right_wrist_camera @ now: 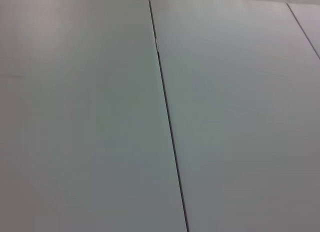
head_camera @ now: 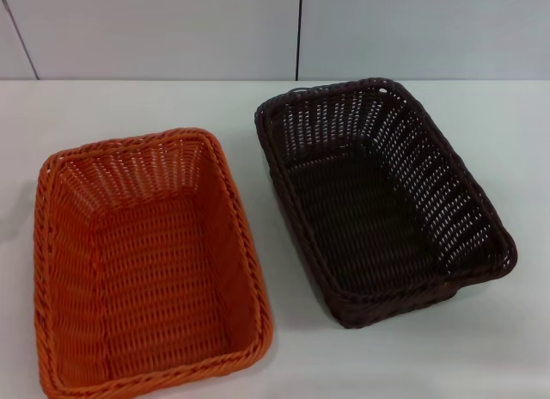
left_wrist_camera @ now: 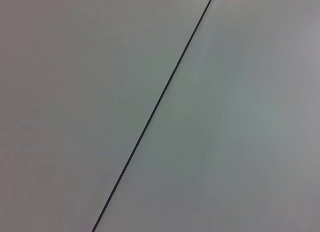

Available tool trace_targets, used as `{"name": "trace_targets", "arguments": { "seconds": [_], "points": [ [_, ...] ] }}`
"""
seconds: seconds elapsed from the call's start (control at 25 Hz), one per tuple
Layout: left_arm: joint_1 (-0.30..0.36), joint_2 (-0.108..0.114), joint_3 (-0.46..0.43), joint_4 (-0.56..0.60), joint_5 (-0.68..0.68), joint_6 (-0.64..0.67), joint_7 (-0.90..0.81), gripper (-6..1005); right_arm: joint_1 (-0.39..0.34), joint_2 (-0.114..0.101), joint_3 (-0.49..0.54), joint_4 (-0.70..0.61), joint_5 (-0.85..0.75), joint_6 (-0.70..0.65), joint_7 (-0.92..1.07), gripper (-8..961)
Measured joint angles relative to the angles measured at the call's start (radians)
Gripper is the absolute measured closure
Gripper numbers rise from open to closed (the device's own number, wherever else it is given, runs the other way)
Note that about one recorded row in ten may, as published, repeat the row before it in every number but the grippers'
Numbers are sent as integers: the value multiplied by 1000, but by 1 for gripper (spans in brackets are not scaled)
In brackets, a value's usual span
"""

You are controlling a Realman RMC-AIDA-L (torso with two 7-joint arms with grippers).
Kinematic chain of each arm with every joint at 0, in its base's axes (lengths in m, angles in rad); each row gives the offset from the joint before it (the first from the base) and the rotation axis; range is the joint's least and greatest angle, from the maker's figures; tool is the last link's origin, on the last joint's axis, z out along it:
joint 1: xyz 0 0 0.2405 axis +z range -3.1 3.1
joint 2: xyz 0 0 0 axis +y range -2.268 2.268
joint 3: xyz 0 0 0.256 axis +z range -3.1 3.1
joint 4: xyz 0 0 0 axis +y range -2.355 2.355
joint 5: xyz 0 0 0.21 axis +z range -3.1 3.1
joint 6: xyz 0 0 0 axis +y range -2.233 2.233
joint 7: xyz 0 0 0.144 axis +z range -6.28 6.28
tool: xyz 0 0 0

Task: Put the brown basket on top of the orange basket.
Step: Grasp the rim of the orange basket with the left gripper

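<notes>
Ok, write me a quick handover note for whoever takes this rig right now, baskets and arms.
Grippers: neither the left nor the right shows in any view; both wrist cameras see only plain grey panels with a dark seam.
Things: the orange basket sits on the white table on the robot's left. The brown basket sits on the right, a little farther back. Both are upright, empty and apart, with a strip of table between them.
Done: nothing, no stacking yet.
Left: grasp the brown basket, lift it and set it on the orange one.
</notes>
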Motion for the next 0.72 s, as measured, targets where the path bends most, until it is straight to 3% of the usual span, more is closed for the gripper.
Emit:
{"name": "trace_targets", "arguments": {
  "seconds": [0.72],
  "points": [
    [-12,1,-6,-28,58,191,-4,202,9,0,-17,-4,-1,10,3,243]
  ]
}}
